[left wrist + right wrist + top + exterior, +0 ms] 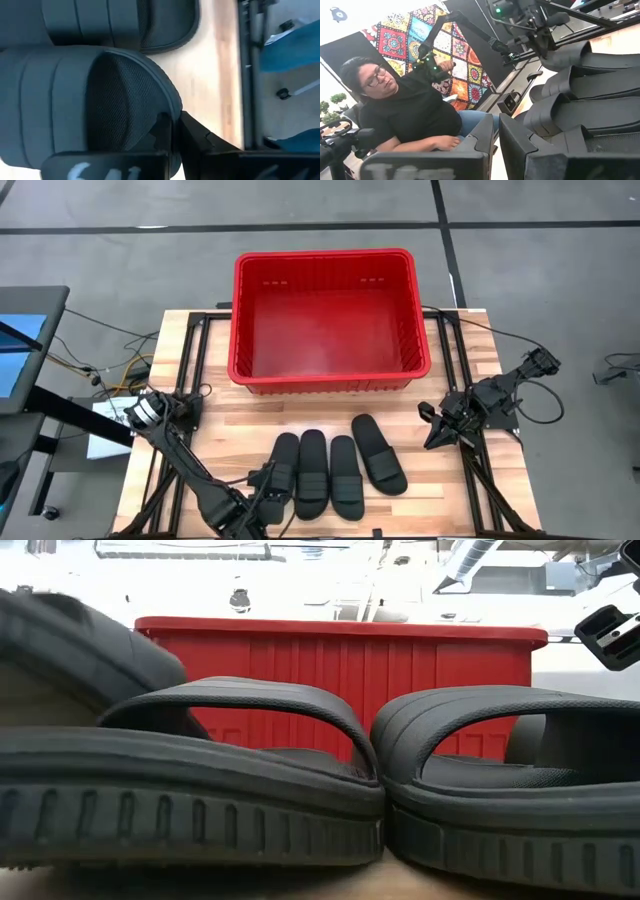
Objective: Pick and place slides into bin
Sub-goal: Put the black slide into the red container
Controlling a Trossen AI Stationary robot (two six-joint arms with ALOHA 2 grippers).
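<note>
Bin (325, 315): red slotted basket at the far side of the bench (470, 380); interior shows nothing in it.
Slides (340, 465): four black sandals in a row on the bench, just in front of the bin's near wall. Three lie parallel and touching or nearly so; the fourth, on the right side of the row, is angled away.
Left end effector (268, 485): at the leftmost slide (283, 463), down at its near end. In the left wrist view (175, 130) the fingers (162, 131) stand close together with only a narrow gap at the slide's edge (100, 100); whether anything is pinched between them cannot be told.
Right end effector (432, 432): parked to the right of the row, beside the bin's near right corner; fingers nearly closed, holding nothing (496, 145).
Step in hand (judgement): securing the leftmost slide.
Method advice: take the strap or the sole rim squarely, confirm a firm hold before lifting, raise clear of the neighbouring slide, clear the bin's rim and release over its middle.
Background: a seated person is visible beyond the bench (405, 110).
</note>
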